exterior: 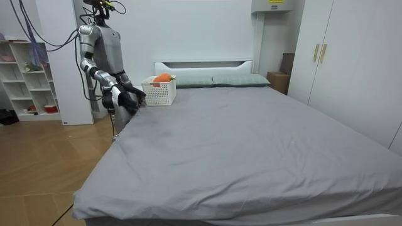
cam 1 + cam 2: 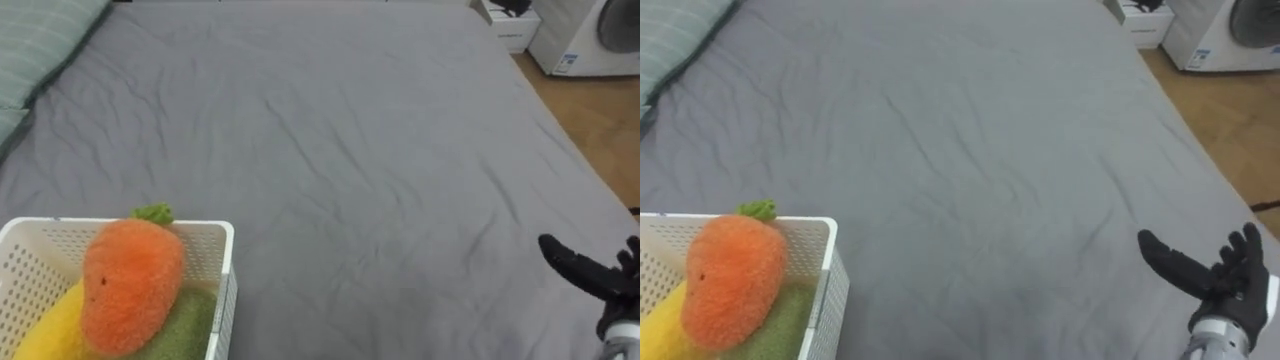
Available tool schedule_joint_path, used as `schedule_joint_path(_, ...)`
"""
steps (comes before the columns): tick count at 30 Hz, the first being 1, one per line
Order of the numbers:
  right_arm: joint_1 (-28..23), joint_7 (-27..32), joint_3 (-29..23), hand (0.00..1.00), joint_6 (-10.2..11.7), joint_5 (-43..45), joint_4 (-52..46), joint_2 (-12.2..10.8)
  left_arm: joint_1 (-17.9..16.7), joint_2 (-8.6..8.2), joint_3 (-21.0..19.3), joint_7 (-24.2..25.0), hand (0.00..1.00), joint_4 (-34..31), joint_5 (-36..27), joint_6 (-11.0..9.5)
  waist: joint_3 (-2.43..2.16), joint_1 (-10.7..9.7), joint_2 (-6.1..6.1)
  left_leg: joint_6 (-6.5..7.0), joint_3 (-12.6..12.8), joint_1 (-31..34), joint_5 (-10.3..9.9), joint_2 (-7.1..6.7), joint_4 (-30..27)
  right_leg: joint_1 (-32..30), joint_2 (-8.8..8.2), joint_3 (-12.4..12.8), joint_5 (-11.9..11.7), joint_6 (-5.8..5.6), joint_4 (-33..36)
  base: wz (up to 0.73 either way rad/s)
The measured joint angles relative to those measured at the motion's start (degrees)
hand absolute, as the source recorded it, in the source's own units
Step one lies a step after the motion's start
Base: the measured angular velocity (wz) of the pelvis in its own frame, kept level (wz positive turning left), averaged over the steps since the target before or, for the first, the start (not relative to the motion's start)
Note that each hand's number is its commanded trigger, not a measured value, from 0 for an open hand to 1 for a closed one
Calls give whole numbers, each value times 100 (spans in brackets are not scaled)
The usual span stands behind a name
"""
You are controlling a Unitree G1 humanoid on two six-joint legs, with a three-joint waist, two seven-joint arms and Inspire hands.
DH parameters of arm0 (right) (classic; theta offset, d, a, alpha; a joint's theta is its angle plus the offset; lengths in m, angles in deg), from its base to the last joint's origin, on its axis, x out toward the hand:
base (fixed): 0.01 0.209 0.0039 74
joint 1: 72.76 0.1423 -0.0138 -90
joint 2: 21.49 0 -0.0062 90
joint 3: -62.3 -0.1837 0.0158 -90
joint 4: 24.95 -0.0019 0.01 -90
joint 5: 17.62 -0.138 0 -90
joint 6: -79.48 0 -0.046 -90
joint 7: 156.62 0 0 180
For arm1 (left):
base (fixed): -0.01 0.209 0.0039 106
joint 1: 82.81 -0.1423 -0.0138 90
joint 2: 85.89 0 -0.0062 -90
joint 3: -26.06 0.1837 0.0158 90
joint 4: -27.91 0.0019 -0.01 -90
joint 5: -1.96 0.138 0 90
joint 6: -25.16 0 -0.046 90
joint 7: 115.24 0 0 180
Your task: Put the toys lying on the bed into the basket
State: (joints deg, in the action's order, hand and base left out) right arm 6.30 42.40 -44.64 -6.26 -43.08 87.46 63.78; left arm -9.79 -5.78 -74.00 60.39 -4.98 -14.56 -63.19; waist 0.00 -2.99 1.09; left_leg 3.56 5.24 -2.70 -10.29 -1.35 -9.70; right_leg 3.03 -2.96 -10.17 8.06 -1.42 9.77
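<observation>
Grey bed (image 2: 380, 150) sheet wrinkled, striped pillow (image 2: 40, 40) at far left, wood floor (image 2: 600, 120) past right edge. We see white basket (image 2: 120, 232) on bed at lower left, holding orange carrot toy (image 2: 130, 285) on top of yellow toy (image 2: 55, 330) and green toy (image 2: 185, 325). Right hand (image 2: 1230, 285) at lower right over bed edge, fingers spread, holding nothing, well apart from basket. Room view: robot stands beside bed near basket.
</observation>
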Motion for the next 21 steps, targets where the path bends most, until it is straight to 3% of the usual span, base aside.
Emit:
schedule_joint_path(9, -90, 371, -31, 0, 21, -90, 2159, -17, -48, 16, -114, -23, 0, 43, -72, -13, 17, 8, 66, -13, 58, -125, -31, 2, 28, 83, 10, 57, 88, -3, -1, 0)
schedule_joint_path(12, -201, 330, -8, 0, 18, -77, 2995, -32, -83, 32, -119, -23, 0, 84, -78, -52, 54, 30, 77, -25, 63, -183, -57, 6, 31, 103, 9, 57, 125, 2, -4, 0)
schedule_joint_path(17, -221, 58, 0, 0, -5, -89, 4127, -100, 0, 20, -117, -22, 0, 299, -72, -54, 26, 14, 9, -26, 22, -176, -57, 6, 36, 110, 7, 10, 126, 2, -7, 0)
schedule_joint_path(21, -223, -338, 217, 0, -68, 79, 4495, -263, -4, 13, -107, -11, 0, 396, -68, -76, 19, 42, -30, -34, 30, -191, -62, 14, 29, 106, 16, 29, 138, 12, 4, -1)
